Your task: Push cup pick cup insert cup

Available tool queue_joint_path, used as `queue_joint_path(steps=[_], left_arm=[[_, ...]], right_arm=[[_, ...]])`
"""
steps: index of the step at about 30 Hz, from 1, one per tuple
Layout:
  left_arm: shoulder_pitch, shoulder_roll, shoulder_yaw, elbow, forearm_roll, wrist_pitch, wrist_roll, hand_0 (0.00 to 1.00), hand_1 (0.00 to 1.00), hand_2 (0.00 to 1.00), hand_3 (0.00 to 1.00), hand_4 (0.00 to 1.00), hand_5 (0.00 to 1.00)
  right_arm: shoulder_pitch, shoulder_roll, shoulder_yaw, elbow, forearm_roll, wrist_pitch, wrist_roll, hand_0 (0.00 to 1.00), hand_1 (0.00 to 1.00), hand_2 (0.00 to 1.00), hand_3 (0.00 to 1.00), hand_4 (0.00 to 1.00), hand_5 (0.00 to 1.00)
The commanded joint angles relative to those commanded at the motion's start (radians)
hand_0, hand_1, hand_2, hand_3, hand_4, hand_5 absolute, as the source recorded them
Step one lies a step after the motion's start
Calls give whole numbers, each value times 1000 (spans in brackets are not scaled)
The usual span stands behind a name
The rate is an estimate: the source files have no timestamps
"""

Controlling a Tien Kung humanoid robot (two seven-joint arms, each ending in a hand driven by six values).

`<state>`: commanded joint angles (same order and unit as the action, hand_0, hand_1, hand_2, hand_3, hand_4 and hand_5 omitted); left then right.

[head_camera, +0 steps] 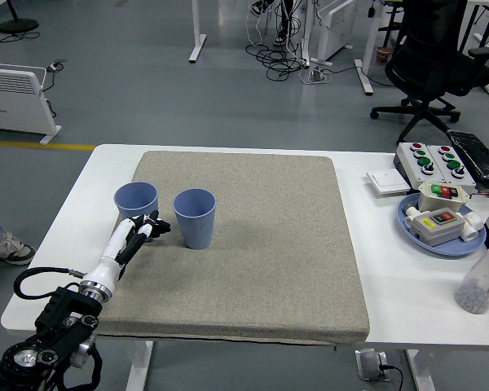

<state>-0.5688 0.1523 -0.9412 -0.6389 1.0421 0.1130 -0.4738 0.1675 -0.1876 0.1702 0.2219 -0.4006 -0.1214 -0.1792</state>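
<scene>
Two ribbed blue tapered cups on coarse woven mat; left hand fingers loosely curled, empty.

The left hand hides the left cup's lower front; contact seems likely but unclear.

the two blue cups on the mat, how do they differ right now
The left cup stands nearer the mat's left edge, with the left hand right in front of it; the right cup stands clear of the hand. The right cup sits slightly closer to the camera. Both are upright, open-topped and the same pale blue.
</scene>
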Motion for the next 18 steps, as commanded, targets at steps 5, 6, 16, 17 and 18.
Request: queue_joint_path(steps=[5, 6, 16, 17, 18], left_arm=[[-17, -5, 14, 32, -18, -1, -5, 651, 653, 577, 514, 605, 998], [-18, -6, 15, 34, -19, -1, -5, 651, 653, 577, 514, 605, 998], [-64, -20, 44, 103, -72, -5, -18, 650, 654, 576, 513, 600, 998], [-68, -21, 47, 109, -75, -6, -18, 650, 654, 576, 513, 600, 998], [-76, -23, 51, 120, -84, -7, -20, 650, 654, 576, 513, 600, 998]], right_arm=[[-2, 0, 5, 0, -8, 1, -2, 729, 668, 706, 599, 164, 390], [-2, 0, 5, 0, -9, 1, -2, 729, 668, 706, 599, 164, 390], [1, 1, 7, 1, -14, 4, -4, 729, 666, 706, 599, 164, 391], [1, 1, 7, 1, -14, 4, -4, 729, 666, 706, 599, 164, 391], [2, 1, 7, 1, -14, 4, -4, 729, 666, 706, 599, 164, 391]])
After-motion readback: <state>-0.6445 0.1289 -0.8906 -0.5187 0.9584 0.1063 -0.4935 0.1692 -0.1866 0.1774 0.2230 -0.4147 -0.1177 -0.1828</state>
